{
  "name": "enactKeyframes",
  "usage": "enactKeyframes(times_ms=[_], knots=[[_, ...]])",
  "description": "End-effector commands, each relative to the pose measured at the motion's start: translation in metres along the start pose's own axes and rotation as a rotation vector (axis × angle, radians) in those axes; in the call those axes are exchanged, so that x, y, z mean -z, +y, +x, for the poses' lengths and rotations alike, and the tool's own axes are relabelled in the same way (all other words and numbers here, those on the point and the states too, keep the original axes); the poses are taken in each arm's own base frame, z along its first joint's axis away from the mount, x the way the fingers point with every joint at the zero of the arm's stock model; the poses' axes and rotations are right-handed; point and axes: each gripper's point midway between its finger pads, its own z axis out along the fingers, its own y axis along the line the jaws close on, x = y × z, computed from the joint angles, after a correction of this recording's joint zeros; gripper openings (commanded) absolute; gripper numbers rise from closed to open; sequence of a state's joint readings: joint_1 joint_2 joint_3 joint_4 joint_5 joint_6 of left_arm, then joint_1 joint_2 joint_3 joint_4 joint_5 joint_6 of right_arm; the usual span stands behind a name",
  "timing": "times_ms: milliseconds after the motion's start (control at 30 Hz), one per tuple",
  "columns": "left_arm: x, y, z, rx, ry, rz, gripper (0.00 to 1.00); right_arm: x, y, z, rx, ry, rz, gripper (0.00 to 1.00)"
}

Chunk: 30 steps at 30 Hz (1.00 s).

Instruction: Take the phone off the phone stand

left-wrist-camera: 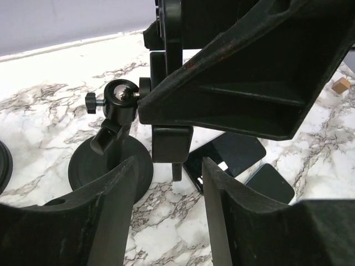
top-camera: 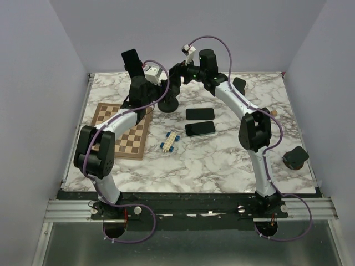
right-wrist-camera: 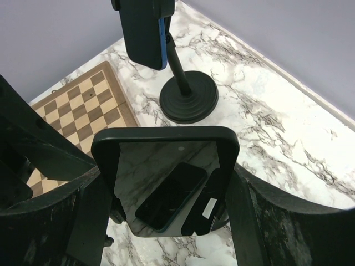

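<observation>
Your worktop (top-camera: 222, 160) shows open marble along its near edge. The chessboard (top-camera: 123, 132) takes the left side, near the left edge. Both arms crowd the far middle. Your right gripper (right-wrist-camera: 169, 191) pinches the phone (right-wrist-camera: 166, 160) by its long edges, up at the clamp of the phone stand (left-wrist-camera: 83, 166). You cannot tell whether it is free of the clamp. Your left gripper (left-wrist-camera: 169, 188) stands spread just beside it, holding nothing. A second stand (right-wrist-camera: 188, 102) carrying another phone (right-wrist-camera: 145, 33) rises just left. Two more phones (top-camera: 199, 113) lie flat to the right.
</observation>
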<state>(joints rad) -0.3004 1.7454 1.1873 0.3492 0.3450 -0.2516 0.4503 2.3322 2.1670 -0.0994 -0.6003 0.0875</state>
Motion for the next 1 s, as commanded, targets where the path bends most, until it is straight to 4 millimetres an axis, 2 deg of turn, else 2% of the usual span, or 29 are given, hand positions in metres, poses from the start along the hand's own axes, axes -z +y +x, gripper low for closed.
enactKeyframes(times_ms=[0,233,300,500,800,900,967], knots=[[-0.008,-0.001,-0.010,-0.030,-0.019,0.003,0.59,-0.006,-0.008,0.053,-0.145,0.131,0.016,0.01],[-0.017,0.000,-0.017,-0.036,-0.026,-0.019,0.61,-0.003,-0.008,0.047,-0.133,0.121,0.025,0.01],[-0.020,0.000,-0.019,-0.032,-0.023,-0.021,0.57,-0.003,-0.008,0.045,-0.133,0.118,0.025,0.01],[-0.022,0.003,-0.009,-0.040,0.001,-0.032,0.44,-0.005,-0.008,0.042,-0.134,0.109,0.028,0.01],[-0.028,0.002,-0.014,-0.034,-0.002,-0.031,0.44,-0.008,-0.005,0.041,-0.134,0.108,0.029,0.01],[-0.030,0.003,-0.011,-0.039,0.010,-0.036,0.27,-0.008,-0.008,0.039,-0.121,0.102,0.051,0.01],[-0.028,0.004,-0.010,-0.041,0.018,-0.046,0.14,-0.006,-0.019,0.038,-0.091,0.099,0.108,0.01]])
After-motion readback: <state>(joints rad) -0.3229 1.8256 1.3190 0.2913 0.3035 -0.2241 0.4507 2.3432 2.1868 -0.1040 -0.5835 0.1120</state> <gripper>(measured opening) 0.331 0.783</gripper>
